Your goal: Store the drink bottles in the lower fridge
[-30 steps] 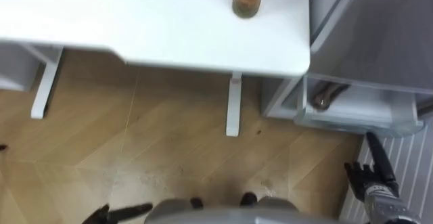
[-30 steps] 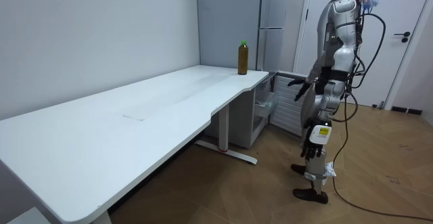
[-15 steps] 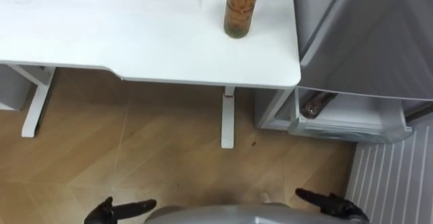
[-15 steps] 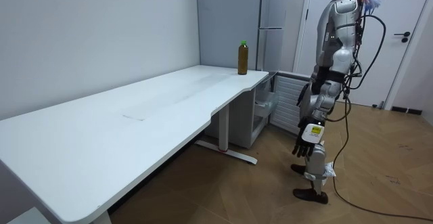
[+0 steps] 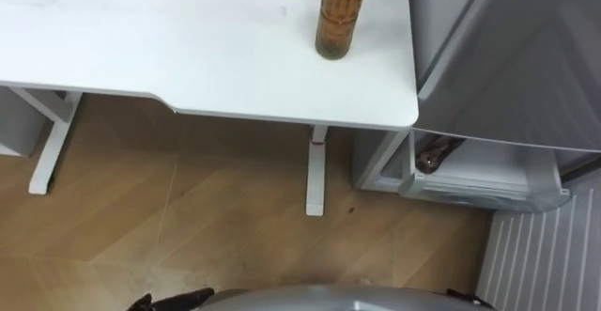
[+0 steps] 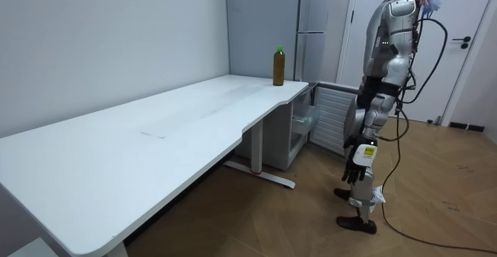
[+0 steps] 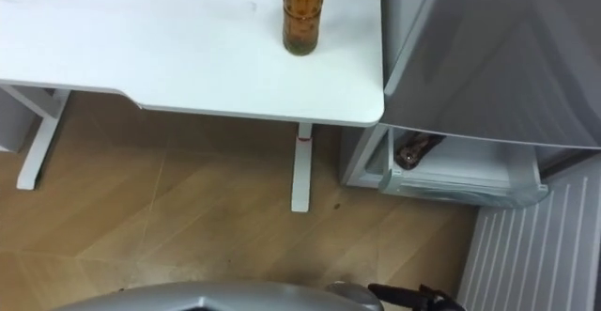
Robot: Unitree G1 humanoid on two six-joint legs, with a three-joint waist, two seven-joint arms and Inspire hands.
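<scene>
The drink bottle (image 5: 338, 15), amber with a green cap, stands upright on the white worktop (image 5: 188, 57). It is close to the worktop's right edge, near the corner that meets the grey fridge (image 5: 507, 57), and well back from the front edge. Neither hand touches it.

Below the fridge's tall door the lower drawer (image 5: 488, 184) stands pulled out. A dark brownish thing (image 5: 435, 153) lies at its left end; what it is cannot be told.

The left hand (image 5: 178, 298) shows at the bottom edge above the wooden floor (image 5: 188, 217), fingers straight and holding nothing. The right hand (image 7: 413, 297) also shows at the bottom edge, fingers stretched out and empty.

In the room view the robot stands upright on the floor off the worktop's fridge-side corner, facing the worktop, with its left arm hanging at its side.
</scene>
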